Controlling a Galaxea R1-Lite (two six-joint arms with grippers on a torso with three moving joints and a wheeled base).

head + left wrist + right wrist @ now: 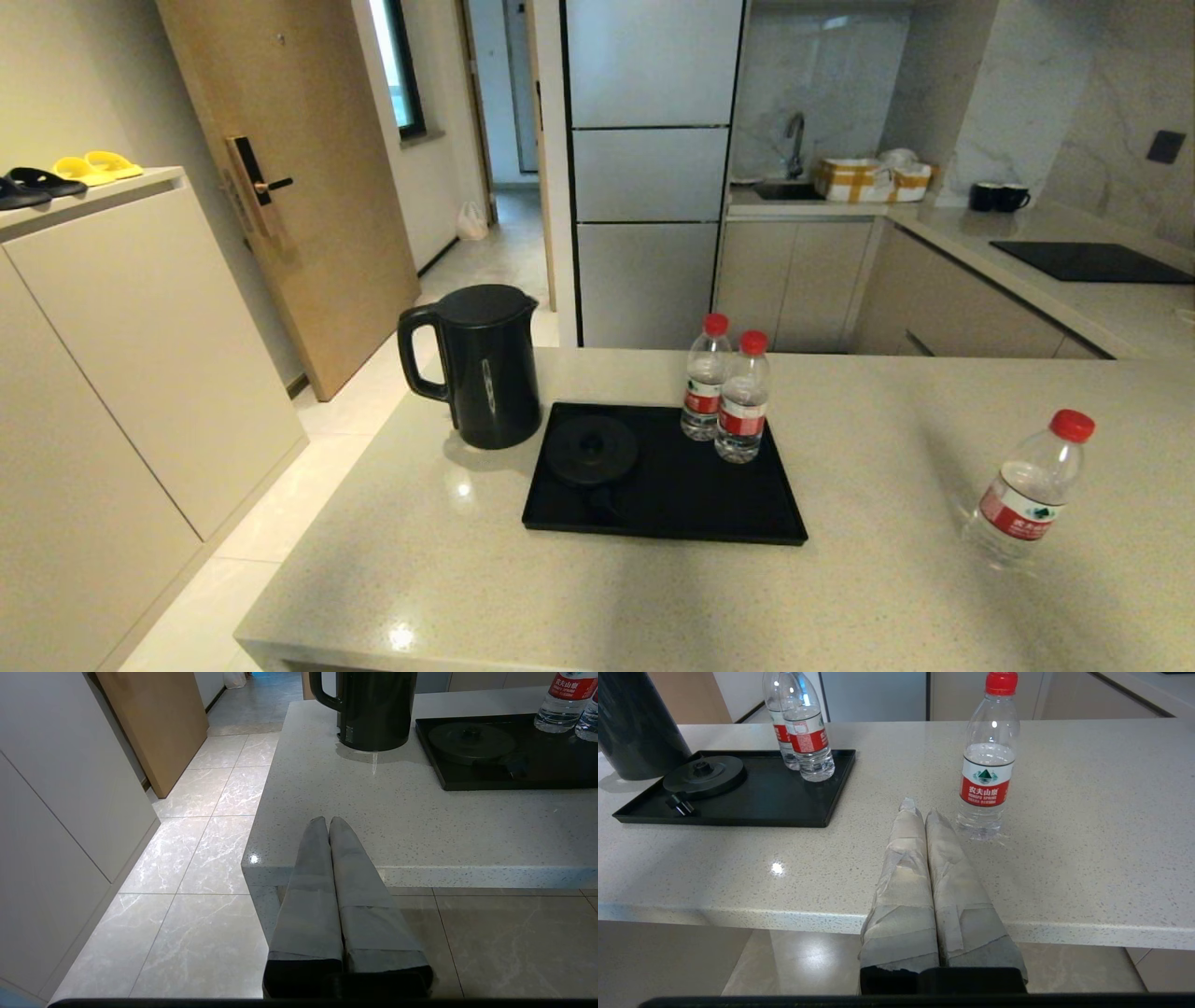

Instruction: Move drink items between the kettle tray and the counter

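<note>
The black kettle (485, 364) stands on the beige counter (887, 597), just left of the black kettle tray (738, 513). The round kettle base (592, 450) on the tray is bare. Two red-capped water bottles (705, 378) (743, 397) stand together at the tray's far right corner. A third bottle (1027, 490) stands alone on the counter at the right. Neither arm shows in the head view. My left gripper (328, 820) is shut and empty near the counter's front left corner. My right gripper (920, 810) is shut and empty at the front edge, close beside the lone bottle (987, 760).
Beyond the counter's left edge is tiled floor (280, 504), a wooden door (289, 177) and a low cabinet (121, 345). At the back are a fridge (649, 168), a sink (789, 189), two black mugs (997, 197) and a black hob (1088, 262).
</note>
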